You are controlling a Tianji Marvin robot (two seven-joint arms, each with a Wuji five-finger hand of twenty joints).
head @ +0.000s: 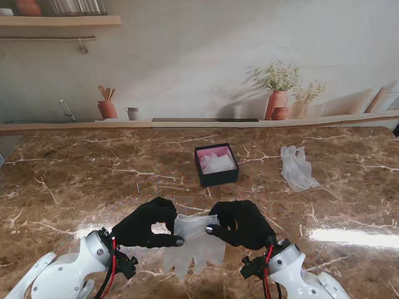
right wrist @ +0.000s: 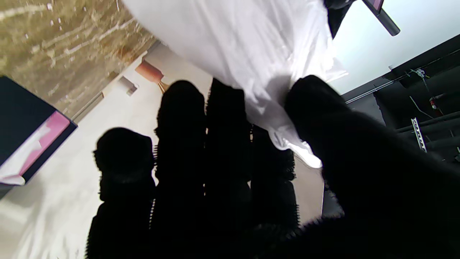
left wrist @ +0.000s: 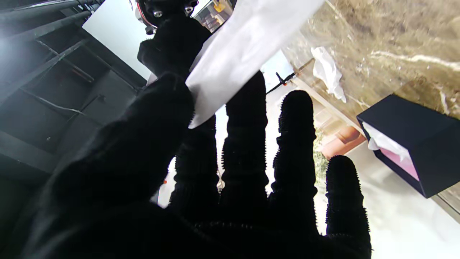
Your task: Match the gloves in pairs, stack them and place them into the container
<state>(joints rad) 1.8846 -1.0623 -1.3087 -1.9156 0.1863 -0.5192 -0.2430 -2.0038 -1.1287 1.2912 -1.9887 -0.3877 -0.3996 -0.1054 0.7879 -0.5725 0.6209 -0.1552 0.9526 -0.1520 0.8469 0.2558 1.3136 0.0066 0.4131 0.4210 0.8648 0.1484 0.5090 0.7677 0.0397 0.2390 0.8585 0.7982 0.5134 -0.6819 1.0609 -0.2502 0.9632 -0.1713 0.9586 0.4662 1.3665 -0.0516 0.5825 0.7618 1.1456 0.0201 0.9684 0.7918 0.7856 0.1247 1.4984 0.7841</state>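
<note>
A translucent white glove (head: 192, 243) hangs between my two black-gloved hands near me, lifted off the table. My left hand (head: 146, 223) pinches its left edge and my right hand (head: 242, 223) pinches its right edge. The wrist views show the glove (left wrist: 237, 50) (right wrist: 251, 54) caught between thumb and fingers of each hand. Farther off, at mid-table, stands the small black container (head: 216, 164) with a pink lining and white glove material inside. Another white glove (head: 295, 167) lies crumpled to the right of the container.
The brown marble table (head: 93, 180) runs to a back ledge carrying terracotta pots (head: 277, 103) and a utensil jar (head: 107, 107). A bright glare patch (head: 349, 235) sits on the right of the table.
</note>
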